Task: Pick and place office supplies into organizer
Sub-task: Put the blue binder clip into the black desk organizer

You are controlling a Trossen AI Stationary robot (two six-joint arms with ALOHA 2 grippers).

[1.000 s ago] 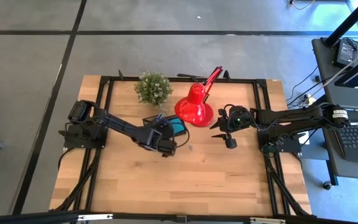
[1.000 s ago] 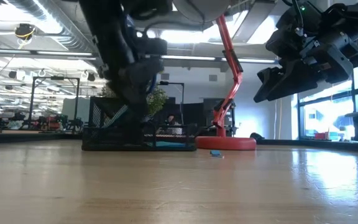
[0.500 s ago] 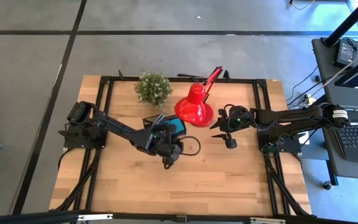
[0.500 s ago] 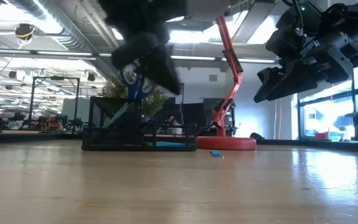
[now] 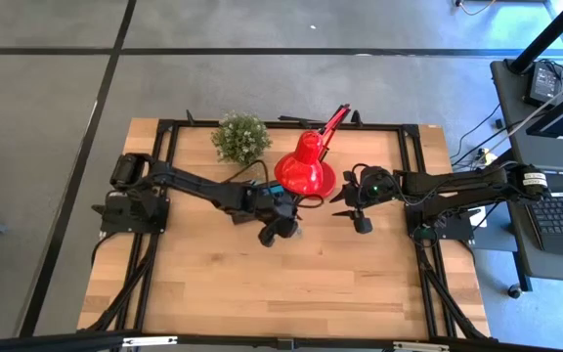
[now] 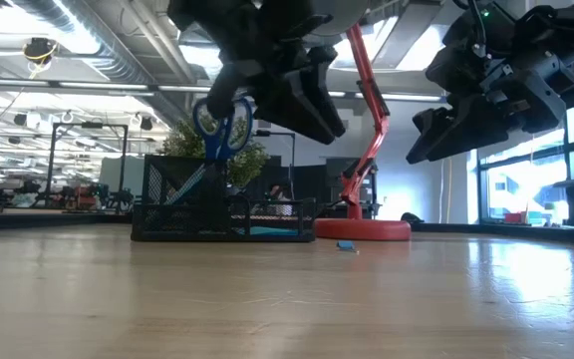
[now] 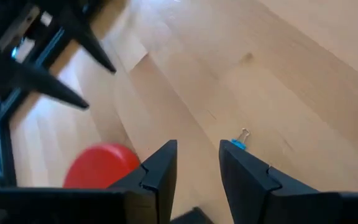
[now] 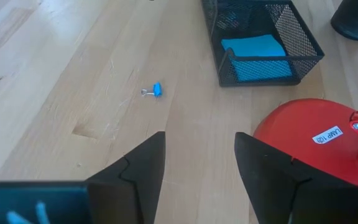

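Observation:
The black mesh organizer point(image 6: 222, 214) stands by the red lamp's base, and in the right wrist view the organizer point(image 8: 263, 43) holds a blue sticky-note pad point(image 8: 257, 50). Blue-handled scissors point(image 6: 222, 125) stand in it, handles up. A small blue clip point(image 8: 156, 91) lies on the wood to its right. My left gripper point(image 7: 197, 146) hangs open above the table just short of the clip point(image 7: 238, 144), nothing between its fingers. My right gripper point(image 8: 199, 140) waits open and empty above the table's right part.
A red desk lamp point(image 5: 306, 166) stands at the far middle, its shade close to my right gripper's fingers point(image 8: 266, 168). A green potted plant point(image 5: 240, 137) is behind the organizer. Black frame rails point(image 5: 164, 156) border the table. Bare wood stretches toward the near edge.
My left gripper has gone from over the organizer toward the table's right, risen a little and rolled about its own line. The scissors' blue handles, hidden behind it before, now show standing in the organizer.

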